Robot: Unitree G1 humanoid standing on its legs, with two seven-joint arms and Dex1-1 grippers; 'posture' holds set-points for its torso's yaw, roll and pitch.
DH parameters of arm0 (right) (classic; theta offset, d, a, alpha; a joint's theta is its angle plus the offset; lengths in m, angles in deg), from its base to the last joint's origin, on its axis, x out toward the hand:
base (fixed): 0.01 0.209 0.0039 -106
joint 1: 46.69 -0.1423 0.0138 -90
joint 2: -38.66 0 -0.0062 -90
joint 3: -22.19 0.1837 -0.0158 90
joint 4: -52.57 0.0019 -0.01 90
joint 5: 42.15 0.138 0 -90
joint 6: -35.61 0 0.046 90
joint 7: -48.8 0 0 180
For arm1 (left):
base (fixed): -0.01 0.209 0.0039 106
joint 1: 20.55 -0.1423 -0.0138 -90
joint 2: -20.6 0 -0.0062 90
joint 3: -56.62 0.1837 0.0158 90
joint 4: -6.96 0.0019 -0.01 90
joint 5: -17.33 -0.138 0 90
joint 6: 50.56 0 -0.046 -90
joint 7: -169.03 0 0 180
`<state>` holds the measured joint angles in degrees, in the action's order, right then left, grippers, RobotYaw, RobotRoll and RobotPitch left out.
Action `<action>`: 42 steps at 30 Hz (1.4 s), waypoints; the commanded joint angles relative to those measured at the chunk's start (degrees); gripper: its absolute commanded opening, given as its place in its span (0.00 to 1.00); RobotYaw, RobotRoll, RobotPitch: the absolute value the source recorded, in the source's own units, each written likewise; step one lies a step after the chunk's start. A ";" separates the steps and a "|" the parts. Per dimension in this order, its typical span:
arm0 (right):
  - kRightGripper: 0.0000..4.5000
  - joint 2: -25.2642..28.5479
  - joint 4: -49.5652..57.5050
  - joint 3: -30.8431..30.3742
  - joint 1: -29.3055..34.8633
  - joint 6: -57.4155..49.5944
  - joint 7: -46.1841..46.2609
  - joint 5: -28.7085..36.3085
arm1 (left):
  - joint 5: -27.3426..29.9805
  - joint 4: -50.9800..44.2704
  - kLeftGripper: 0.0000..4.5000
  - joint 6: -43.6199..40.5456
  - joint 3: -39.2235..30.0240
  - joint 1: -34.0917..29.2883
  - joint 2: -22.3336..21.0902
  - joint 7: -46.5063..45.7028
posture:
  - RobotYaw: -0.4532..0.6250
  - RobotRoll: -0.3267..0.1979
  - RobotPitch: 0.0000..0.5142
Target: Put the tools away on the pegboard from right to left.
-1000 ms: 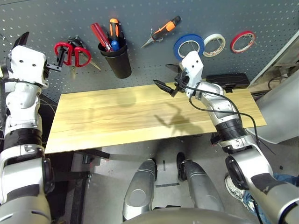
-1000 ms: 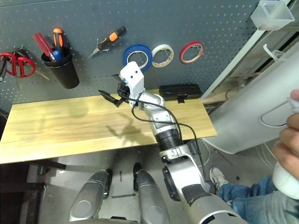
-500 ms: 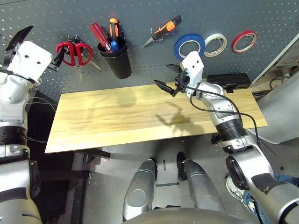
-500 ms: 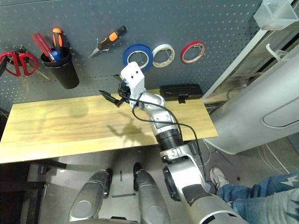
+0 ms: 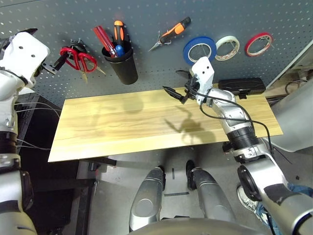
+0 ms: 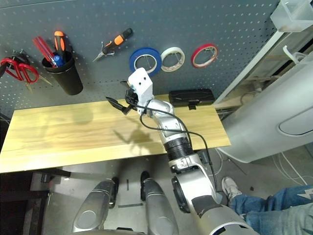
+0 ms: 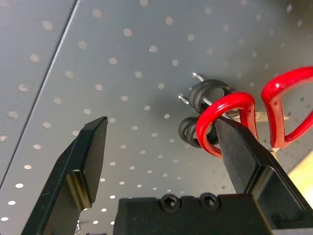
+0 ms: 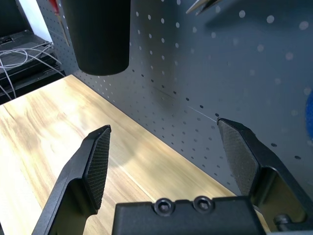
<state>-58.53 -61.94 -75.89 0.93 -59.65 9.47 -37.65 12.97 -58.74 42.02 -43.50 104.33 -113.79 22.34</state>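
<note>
On the dark grey pegboard (image 5: 146, 14) hang the blue tape ring (image 5: 198, 49), the orange-and-black pliers (image 5: 170, 33) and the red-handled scissors (image 5: 78, 58). The small blue-handled screwdriver (image 5: 120, 48) stands in the black cup (image 5: 121, 64). My left gripper (image 5: 55, 63) is open just left of the scissors, holding nothing. In the left wrist view the red scissors handles (image 7: 230, 115) show past one finger (image 7: 244, 156), hung over black scissors handles (image 7: 208, 93). My right gripper (image 5: 175, 83) is open and empty above the table's back edge, below the pliers.
White tape (image 5: 227, 47) and red tape (image 5: 257, 43) hang right of the blue ring. Red and orange screwdrivers (image 5: 105, 38) share the cup. A black box (image 5: 242, 85) lies at the wooden table's (image 5: 122, 127) back right corner. A pale machine housing (image 6: 274, 122) stands to the right.
My left arm has turned its hand, its open gripper still beside the red scissors. The person's hand at the right is gone. The right arm has stayed still.
</note>
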 commanded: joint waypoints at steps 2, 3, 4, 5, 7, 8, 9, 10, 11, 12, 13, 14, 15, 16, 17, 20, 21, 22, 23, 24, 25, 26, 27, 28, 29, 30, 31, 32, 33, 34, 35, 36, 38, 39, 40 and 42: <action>1.00 -0.17 1.50 -0.89 1.04 -0.06 -0.99 0.26 | -0.64 -3.33 0.99 -6.48 3.35 -0.52 -0.79 5.44 | 0.56 0.62 0.47; 1.00 -0.21 1.62 -0.85 1.04 0.04 -1.20 0.39 | -0.52 -3.96 0.99 -7.45 3.29 -0.40 -0.91 5.82 | 0.56 0.62 0.47; 1.00 -0.31 2.25 -0.86 1.13 0.30 -1.87 0.83 | -0.42 -4.52 0.99 -8.30 3.35 0.06 -1.24 6.52 | 0.56 0.62 0.47; 1.00 -0.38 2.72 -0.86 1.19 0.46 -2.35 1.13 | -0.39 -4.93 0.99 -8.87 3.40 0.38 -1.47 7.06 | 0.56 0.62 0.47; 1.00 -0.56 3.84 -0.99 1.24 0.58 -3.27 1.55 | -0.74 -4.84 0.99 -9.44 3.57 1.67 -1.84 7.58 | 0.56 0.62 0.47; 1.00 -0.68 4.37 -1.04 1.28 0.55 -3.61 1.71 | -0.88 -4.59 0.99 -9.30 3.56 2.17 -1.88 7.58 | 0.56 0.62 0.47; 1.00 -1.13 5.92 -1.03 1.15 -0.04 -4.25 2.59 | -0.98 -3.93 0.99 -9.52 3.41 2.94 -1.81 7.27 | 0.56 0.62 0.48; 1.00 -1.61 7.37 -0.96 0.93 -0.56 -4.65 3.48 | -0.87 -3.30 0.99 -9.76 3.13 3.57 -1.61 6.91 | 0.56 0.62 0.48; 1.00 -1.94 8.47 -0.91 0.82 -0.99 -4.91 4.08 | -0.78 -2.85 0.99 -9.93 2.93 3.98 -1.48 6.67 | 0.56 0.62 0.47; 1.00 -2.87 10.15 -0.69 0.03 -1.53 -4.88 5.21 | -0.05 -1.86 0.99 -10.91 2.12 4.60 -0.84 5.99 | 0.56 0.62 0.47; 1.00 -3.61 11.26 -0.51 -0.69 -1.72 -4.73 5.98 | 0.68 -1.16 0.99 -11.78 1.39 4.96 -0.27 5.51 | 0.56 0.62 0.47; 1.00 -4.07 12.01 -0.42 -1.15 -1.89 -4.59 6.51 | 1.13 -0.69 0.99 -12.39 0.91 5.20 0.12 5.22 | 0.56 0.62 0.47; 1.00 -4.60 12.61 -0.47 -1.80 -2.00 -4.50 6.91 | 1.69 -0.47 0.99 -13.84 0.16 5.11 0.56 4.68 | 0.56 0.62 0.47; 1.00 -4.85 12.89 -0.55 -2.12 -2.09 -4.46 7.06 | 1.97 -0.47 0.99 -14.78 -0.26 4.97 0.77 4.38 | 0.56 0.62 0.47; 1.00 -4.96 13.08 -0.62 -2.31 -2.21 -4.41 7.18 | 2.13 -0.53 0.99 -15.44 -0.52 4.86 0.90 4.16 | 0.56 0.62 0.47; 1.00 -5.71 13.78 -1.15 -3.33 -2.37 -4.98 7.82 | 4.10 -1.80 0.99 -21.96 -2.48 3.70 1.50 3.29 | 0.57 0.62 0.46; 1.00 -5.87 14.07 -1.33 -3.54 -2.62 -5.20 8.06 | 4.75 -2.32 0.99 -24.77 -3.45 3.69 1.88 2.16 | 0.57 0.62 0.46; 1.00 -5.95 14.30 -1.44 -3.65 -2.87 -5.33 8.22 | 5.33 -2.70 0.99 -26.82 -4.16 3.81 2.18 1.36 | 0.58 0.62 0.46; 1.00 -6.00 14.44 -1.61 -3.76 -3.00 -5.58 8.28 | 6.12 -3.06 0.99 -29.01 -5.12 4.03 2.63 0.48 | 0.58 0.62 0.46; 1.00 -6.03 14.54 -1.75 -3.82 -3.09 -5.73 8.31 | 6.64 -3.36 0.99 -30.70 -5.90 4.21 2.96 -0.32 | 0.58 0.62 0.46; 1.00 -6.03 14.59 -1.83 -3.84 -3.17 -5.81 8.33 | 7.01 -3.57 0.99 -31.80 -6.50 4.39 3.19 -0.92 | 0.58 0.62 0.45; 1.00 -6.04 14.45 -1.93 -3.93 -3.25 -5.87 8.31 | 7.72 -3.37 0.99 -33.28 -7.60 4.99 3.65 -2.10 | 0.58 0.62 0.45; 1.00 -6.00 14.27 -2.03 -4.00 -3.27 -5.94 8.24 | 8.08 -3.06 0.99 -34.25 -8.28 5.46 3.79 -2.97 | 0.59 0.62 0.45; 1.00 -5.95 14.13 -2.11 -4.04 -3.27 -5.98 8.21 | 8.39 -2.95 0.99 -34.97 -8.68 5.74 3.85 -3.60 | 0.59 0.62 0.45; 1.00 -5.88 13.84 -2.23 -4.13 -3.28 -5.97 8.11 | 8.43 -2.52 0.99 -35.52 -9.14 6.19 3.76 -4.52 | 0.59 0.62 0.45; 1.00 -5.78 13.63 -2.35 -4.20 -3.27 -5.94 7.99 | 8.37 -2.27 0.99 -35.95 -9.27 6.48 3.50 -5.10 | 0.59 0.62 0.45; 1.00 -5.69 13.44 -2.46 -4.27 -3.26 -5.88 7.88 | 8.32 -2.14 0.99 -36.12 -9.20 6.68 3.16 -5.40 | 0.59 0.62 0.45; 1.00 -5.55 13.28 -2.54 -4.33 -3.32 -5.85 7.77 | 8.27 -2.16 0.99 -36.25 -9.11 7.04 2.74 -5.60 | 0.59 0.62 0.46; 1.00 -5.44 13.21 -2.60 -4.36 -3.36 -5.83 7.74 | 8.33 -2.24 0.99 -36.31 -8.96 7.25 2.44 -5.70 | 0.59 0.62 0.46; 1.00 -5.33 13.17 -2.66 -4.37 -3.42 -5.78 7.73 | 8.37 -2.37 0.99 -36.58 -8.76 7.43 2.13 -5.77 | 0.59 0.62 0.46; 1.00 -5.19 13.04 -2.71 -4.42 -3.49 -5.78 7.71 | 8.45 -2.91 0.99 -37.42 -8.23 7.53 1.60 -5.22 | 0.59 0.62 0.46; 1.00 -5.06 12.94 -2.76 -4.44 -3.52 -5.79 7.69 | 8.51 -3.66 0.99 -38.51 -7.63 7.56 1.10 -4.55 | 0.59 0.62 0.46; 1.00 -4.91 12.85 -2.83 -4.45 -3.60 -5.78 7.66 | 8.81 -4.82 0.99 -40.07 -6.88 7.76 0.57 -3.63 | 0.59 0.62 0.46; 1.00 -4.89 12.86 -2.86 -4.44 -3.62 -5.76 7.67 | 8.95 -5.18 0.99 -40.29 -6.62 7.75 0.41 -3.24 | 0.59 0.62 0.47; 1.00 -4.90 12.90 -2.89 -4.43 -3.65 -5.71 7.69 | 9.06 -5.45 0.99 -40.39 -6.52 7.64 0.34 -3.03 | 0.59 0.62 0.47; 1.00 -5.03 13.05 -2.90 -4.43 -3.73 -5.54 7.81 | 9.25 -5.91 0.99 -40.94 -6.75 6.84 0.48 -3.14 | 0.59 0.62 0.47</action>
<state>-63.33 -48.94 -77.77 -3.19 -62.89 4.21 -29.67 21.95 -64.06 2.11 -50.44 111.94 -112.93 18.81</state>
